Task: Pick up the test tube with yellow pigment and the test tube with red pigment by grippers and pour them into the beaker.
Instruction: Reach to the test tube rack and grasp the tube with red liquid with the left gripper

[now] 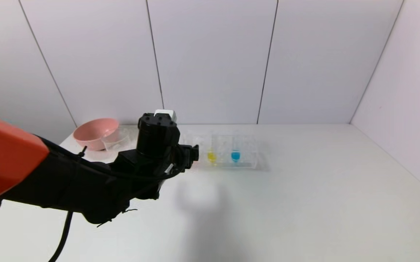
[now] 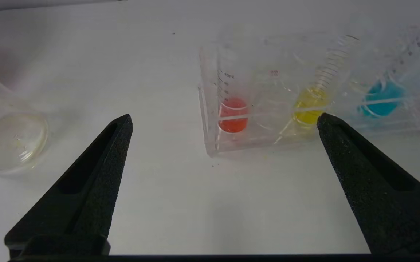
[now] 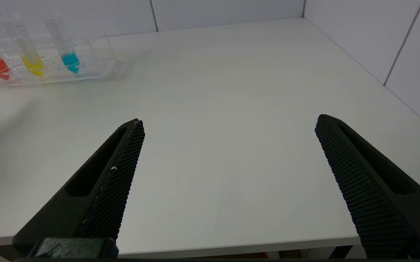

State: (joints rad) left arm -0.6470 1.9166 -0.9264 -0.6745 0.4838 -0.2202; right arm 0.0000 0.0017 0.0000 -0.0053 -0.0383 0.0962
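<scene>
1. The left gripper (image 2: 224, 120) hangs above the white table (image 1: 304, 189), fingers spread wide and holding nothing.
2. Just beyond its fingertips stands a clear rack (image 2: 210, 120) holding three tubes upright.
3. The red tube (image 2: 233, 114) sits at the rack's near end, ahead of the gap between the fingers.
4. The yellow tube (image 2: 310, 109) is next along, close above one fingertip.
5. The blue tube (image 2: 381, 98) stands farthest along the rack.
6. The beaker (image 1: 116, 140) rests off to the gripper's other side, touching a pink bowl (image 1: 93, 131).
7. The right gripper (image 3: 230, 123) hovers at the table's near edge, well apart from the rack, fingers spread and empty.
</scene>
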